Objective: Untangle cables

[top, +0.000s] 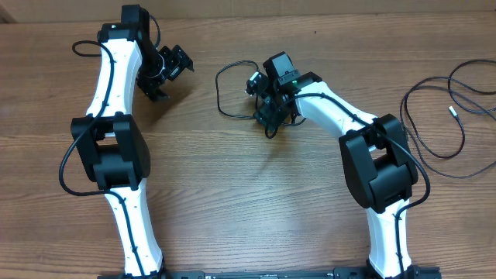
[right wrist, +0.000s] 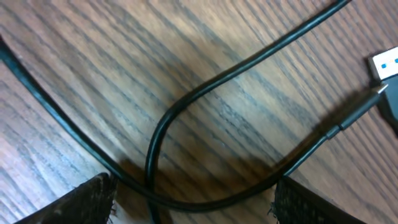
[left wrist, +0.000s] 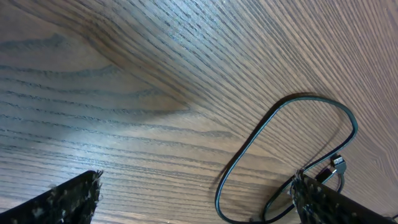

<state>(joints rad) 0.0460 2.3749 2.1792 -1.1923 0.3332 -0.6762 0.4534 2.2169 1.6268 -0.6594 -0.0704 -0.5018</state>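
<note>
One thin black cable lies in a loop on the wooden table, left of my right gripper. In the right wrist view this cable crosses over itself, and the crossing lies between the wide open fingers of the right gripper. They do not clamp it. Its plug with a blue insert lies at the right edge. My left gripper hovers open and empty, left of the loop. Its wrist view shows the left gripper, the loop and a silver plug. A second cable sprawls at the far right.
The second cable's silver tip lies inside its loops, right of the right arm's elbow. The left arm's elbow stands over the table's left side. Bare wood lies between the two arms.
</note>
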